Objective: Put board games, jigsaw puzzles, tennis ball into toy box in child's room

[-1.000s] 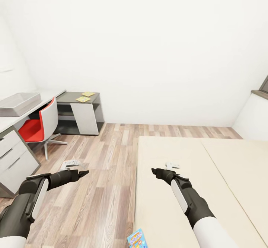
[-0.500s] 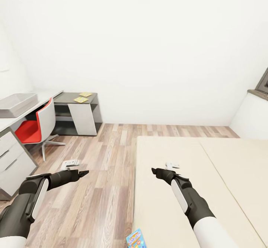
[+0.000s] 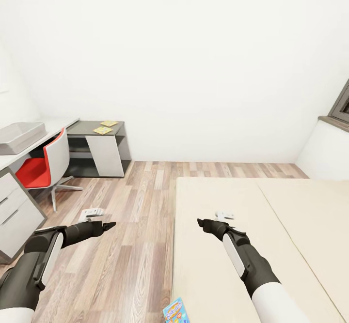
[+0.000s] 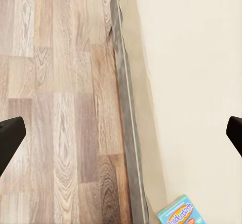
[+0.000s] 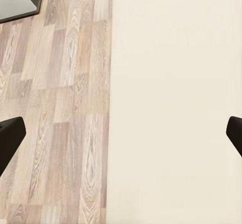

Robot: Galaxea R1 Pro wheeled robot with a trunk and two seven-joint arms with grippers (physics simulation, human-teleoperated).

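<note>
Both hands — left hand (image 3: 110, 224) over the floor, right hand (image 3: 199, 222) over the bed (image 3: 218, 265) — are released and empty (blue board game (image 3: 176, 312) lies at the bed's near edge), while the jigsaw puzzles (image 3: 103, 130) sit on the far counter (image 3: 89, 128).

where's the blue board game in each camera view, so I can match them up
Head view: blue board game at the bottom edge, on the bed's near corner.
Left wrist view: same box, cut off by the picture's edge, on the cream mattress.
Right wrist view: not in it.
Shared landmark: the bed edge against the wood floor.
</note>
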